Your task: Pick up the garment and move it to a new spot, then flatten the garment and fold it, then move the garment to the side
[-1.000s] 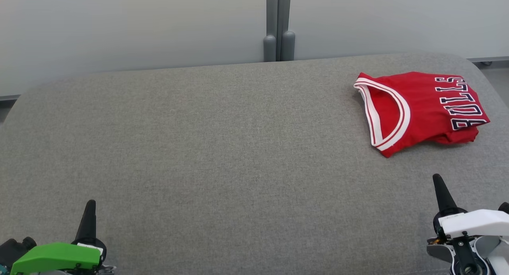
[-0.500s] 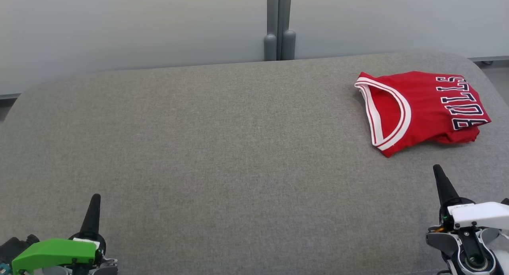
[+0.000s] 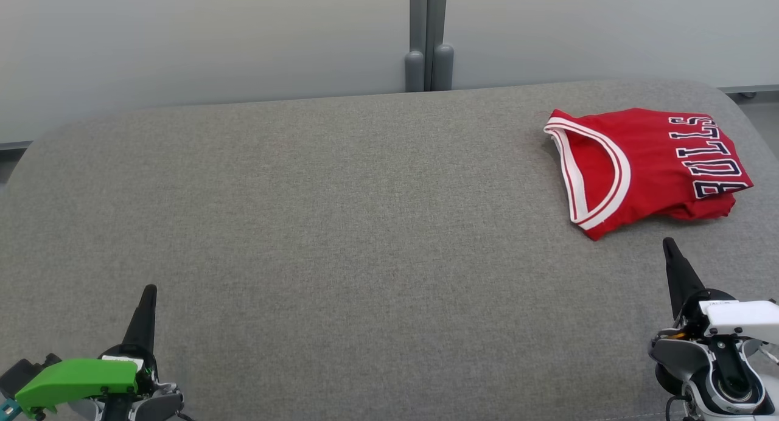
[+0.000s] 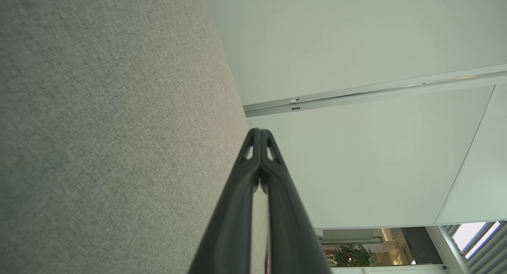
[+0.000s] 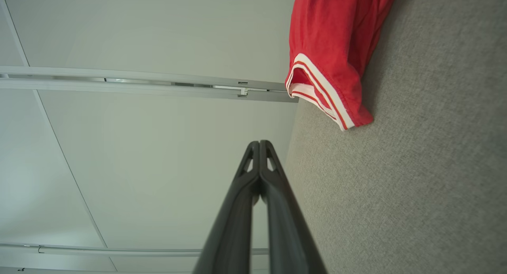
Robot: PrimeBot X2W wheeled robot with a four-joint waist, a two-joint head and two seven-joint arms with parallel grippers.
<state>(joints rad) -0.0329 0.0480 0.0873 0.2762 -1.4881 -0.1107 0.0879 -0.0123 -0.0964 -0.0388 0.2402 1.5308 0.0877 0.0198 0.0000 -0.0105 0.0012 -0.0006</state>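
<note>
head view takes in a broad grey upholstered surface (image 3: 341,214) with rounded far corners. the red garment (image 3: 645,165), a jersey with white-trimmed neckline and dark lettering, lies in a compact folded bundle at the far right of it. it looks already folded and set aside, which would explain the bare middle. the right gripper (image 3: 669,247) sits low at the near right, near the jersey's closest corner but apart from it. the left gripper (image 3: 149,293) sits at the near left, well apart. both have their fingers pressed together on nothing, probably parked out of the way. the cover is a fine, even weave without creases. behind it stand pale wall panels (image 3: 213,44) joined by a grey post (image 3: 428,38), and the left wrist view catches a small plant (image 4: 350,256).
</note>
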